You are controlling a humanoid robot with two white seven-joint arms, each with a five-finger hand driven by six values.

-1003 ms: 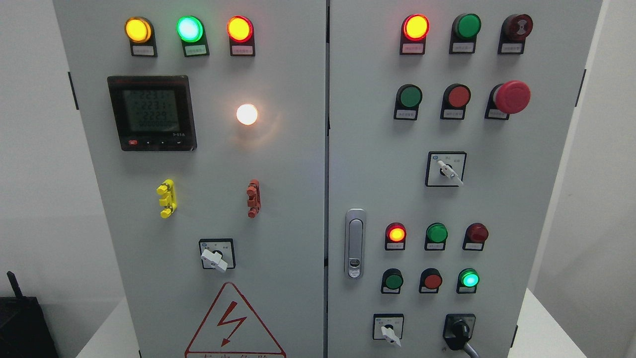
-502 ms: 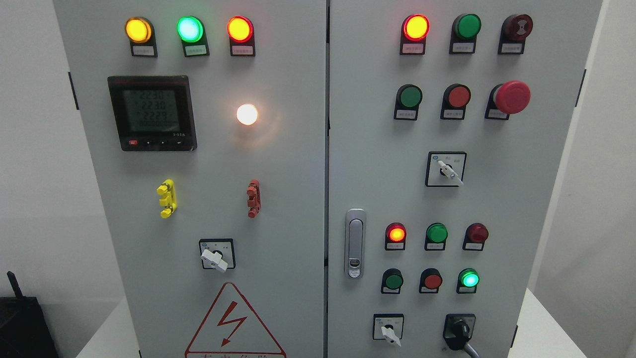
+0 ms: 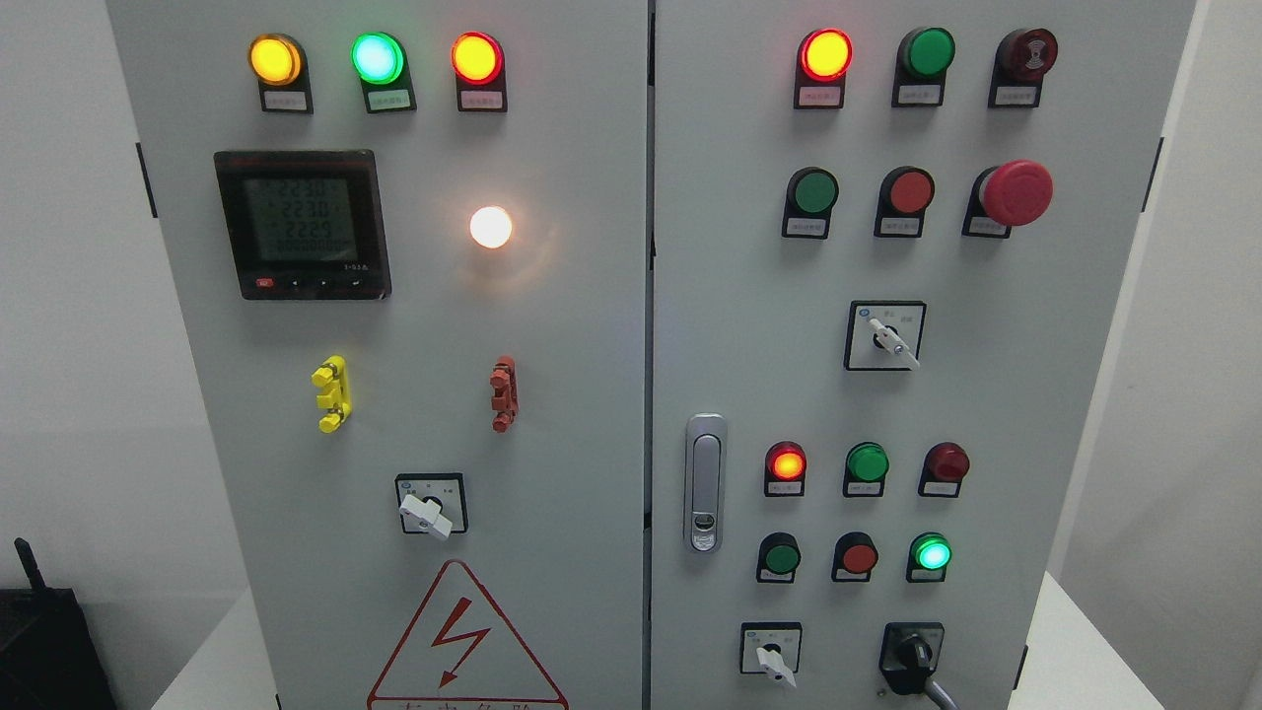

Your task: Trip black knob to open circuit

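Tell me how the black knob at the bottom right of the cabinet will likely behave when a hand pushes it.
The black knob sits in a black square base on the right door, so it should probably turn in place rather than slide or lift. It stands out from its base, which likely gives leverage. It looks like smooth plastic, so fingers might slip. A grey finger of the robot's hand is in view.

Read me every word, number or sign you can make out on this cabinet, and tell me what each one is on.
"2230", "2230", "2229", faintly: top three rows on the digital meter; its bottom row is unreadable.
Red lightning bolt, no words: warning triangle; the text beneath is cut off.
Label plates under the lamps and buttons, e.g.: too small.
Markings around the black knob and the selector switches: too small.
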